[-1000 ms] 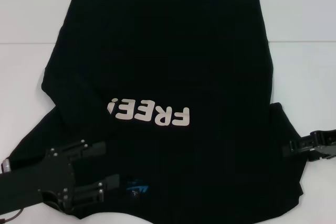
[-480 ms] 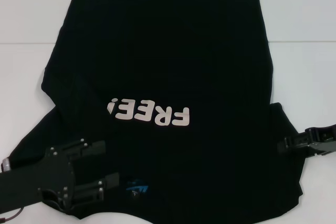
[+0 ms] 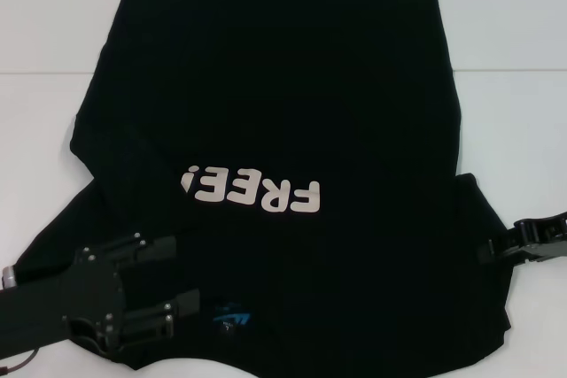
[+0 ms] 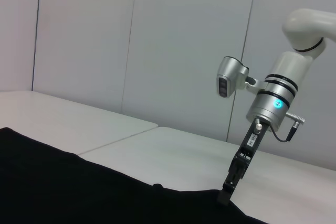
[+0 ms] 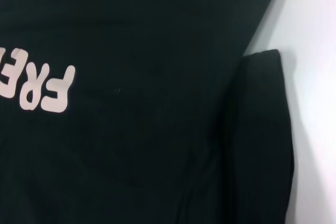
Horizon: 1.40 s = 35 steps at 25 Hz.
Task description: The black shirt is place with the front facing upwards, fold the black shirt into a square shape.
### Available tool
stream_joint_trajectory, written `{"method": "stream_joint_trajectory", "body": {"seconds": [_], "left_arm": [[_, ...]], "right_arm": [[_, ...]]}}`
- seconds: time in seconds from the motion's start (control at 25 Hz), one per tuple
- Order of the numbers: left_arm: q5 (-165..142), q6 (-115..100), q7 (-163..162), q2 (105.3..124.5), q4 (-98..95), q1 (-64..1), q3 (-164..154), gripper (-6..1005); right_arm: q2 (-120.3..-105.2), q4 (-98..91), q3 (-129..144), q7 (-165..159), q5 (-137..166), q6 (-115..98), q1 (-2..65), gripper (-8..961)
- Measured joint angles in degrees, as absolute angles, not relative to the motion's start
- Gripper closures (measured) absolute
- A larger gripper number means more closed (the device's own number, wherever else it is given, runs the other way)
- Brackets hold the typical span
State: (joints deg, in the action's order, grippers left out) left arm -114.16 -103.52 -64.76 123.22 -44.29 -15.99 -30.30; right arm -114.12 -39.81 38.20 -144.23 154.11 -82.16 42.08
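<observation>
The black shirt (image 3: 283,86) lies spread on the white table (image 3: 523,112), front up, with white "FREE!" letters (image 3: 252,192) and a small blue logo (image 3: 232,318) near the collar. Its left side looks folded inward. My left gripper (image 3: 186,273) hovers open over the shirt beside the logo, nothing between its fingers. My right gripper (image 3: 485,251) is at the outer edge of the right sleeve (image 3: 483,210). In the left wrist view it (image 4: 227,195) is still mostly open, tip touching the shirt's edge (image 4: 157,195). The right wrist view shows the sleeve (image 5: 262,129) and part of the letters (image 5: 44,87).
White table surface shows to the left (image 3: 44,130), right and behind the shirt. A pale panelled wall (image 4: 157,40) stands beyond the table. The shirt's hem side lies toward the table's far edge.
The right gripper stayed at the sleeve edge and began to close. The left gripper stayed where it was. The shirt has not visibly moved.
</observation>
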Motion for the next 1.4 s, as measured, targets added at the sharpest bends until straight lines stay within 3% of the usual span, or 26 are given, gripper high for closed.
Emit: {"method": "stream_joint_trajectory", "body": {"seconds": [0.24, 0.44, 0.88, 1.4], "left_arm": [[-114.12, -103.31, -64.78, 123.22, -44.17, -15.99, -30.33, 234], [-114.01, -103.15, -64.82, 122.76, -42.76, -16.32, -30.33, 234], [-113.85, -102.99, -64.95, 122.38, -42.14, -16.53, -30.32, 234], [-114.17, -103.01, -66.11, 122.26, -42.09, -16.52, -30.32, 233]], "right_arm": [[-114.15, -39.41, 39.25, -144.85, 154.09, -81.37, 42.52, 457], [-114.17, -39.63, 40.69, -144.88, 154.14, -81.27, 42.55, 712], [-114.07, -39.95, 40.9, -144.82, 154.33, -81.22, 42.64, 911], [-112.2, -46.8, 38.53, -144.14, 149.85, -85.44, 39.91, 910]]}}
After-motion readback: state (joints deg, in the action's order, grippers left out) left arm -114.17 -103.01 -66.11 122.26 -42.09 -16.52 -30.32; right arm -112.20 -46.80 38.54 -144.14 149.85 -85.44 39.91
